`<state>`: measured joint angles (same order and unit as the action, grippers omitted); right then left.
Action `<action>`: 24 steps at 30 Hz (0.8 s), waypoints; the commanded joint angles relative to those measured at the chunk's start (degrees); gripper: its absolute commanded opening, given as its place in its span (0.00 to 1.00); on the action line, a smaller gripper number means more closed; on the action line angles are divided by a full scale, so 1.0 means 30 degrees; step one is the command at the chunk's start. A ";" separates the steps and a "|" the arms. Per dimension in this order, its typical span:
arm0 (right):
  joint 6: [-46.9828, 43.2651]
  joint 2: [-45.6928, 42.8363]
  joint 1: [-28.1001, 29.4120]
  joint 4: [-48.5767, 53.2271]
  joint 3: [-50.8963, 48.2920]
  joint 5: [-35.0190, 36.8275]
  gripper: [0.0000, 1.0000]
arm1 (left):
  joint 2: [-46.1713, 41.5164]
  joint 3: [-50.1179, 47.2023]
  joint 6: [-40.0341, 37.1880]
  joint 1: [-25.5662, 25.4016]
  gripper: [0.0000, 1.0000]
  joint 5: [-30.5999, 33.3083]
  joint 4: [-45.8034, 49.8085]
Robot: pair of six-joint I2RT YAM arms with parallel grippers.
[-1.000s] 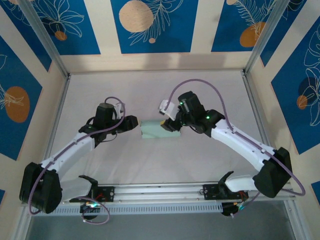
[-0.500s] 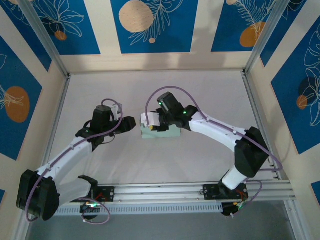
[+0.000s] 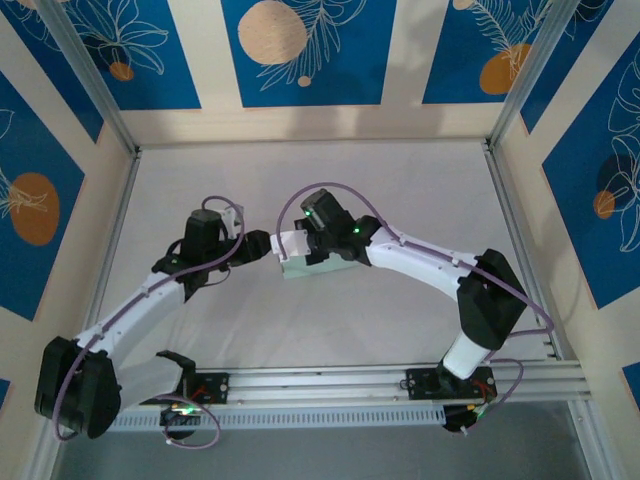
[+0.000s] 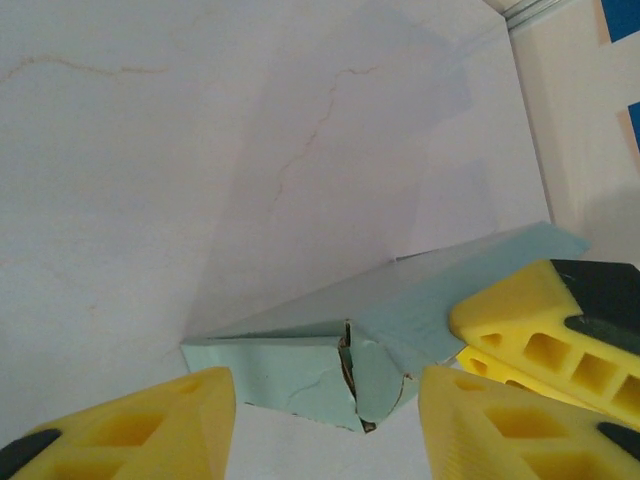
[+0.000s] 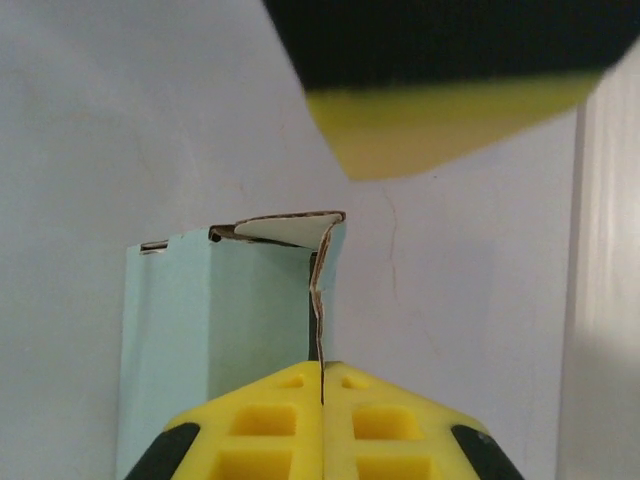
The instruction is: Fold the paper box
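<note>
Left hand (image 3: 262,247), fingers (image 4: 130,425) parted, points right; right hand (image 3: 292,243), fingers (image 5: 265,435) pressed together, points left; both hands near each other.

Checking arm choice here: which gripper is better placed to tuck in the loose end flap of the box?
Left, likely. The left gripper is open, facing the box end where the loose flap gapes. The right gripper is shut against the box farther along, seemingly steadying it.
</note>
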<state>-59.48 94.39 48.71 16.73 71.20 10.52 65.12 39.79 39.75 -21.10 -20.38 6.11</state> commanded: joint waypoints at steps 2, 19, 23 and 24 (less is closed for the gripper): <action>-0.0650 -0.0203 0.0456 -0.0980 -0.0938 0.0757 0.05 | 0.1379 0.0584 0.1063 0.0267 0.52 -0.1589 -0.0324; 0.0699 -0.1287 -0.0009 -0.2007 -0.1885 -0.0300 0.00 | 0.0108 -0.0612 0.2050 0.0267 0.56 0.0165 0.0177; 0.1078 -0.1549 -0.0290 -0.1849 -0.1660 -0.0708 0.00 | -0.0671 -0.2163 0.3453 0.0325 0.57 0.1354 -0.0364; 0.1134 -0.1554 -0.0315 -0.1739 -0.1593 -0.0794 0.00 | -0.0701 -0.2869 0.4362 0.0300 0.56 0.1446 -0.0984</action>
<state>-58.08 91.68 48.38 10.28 66.28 11.09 63.64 35.35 48.40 -20.47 -19.88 3.36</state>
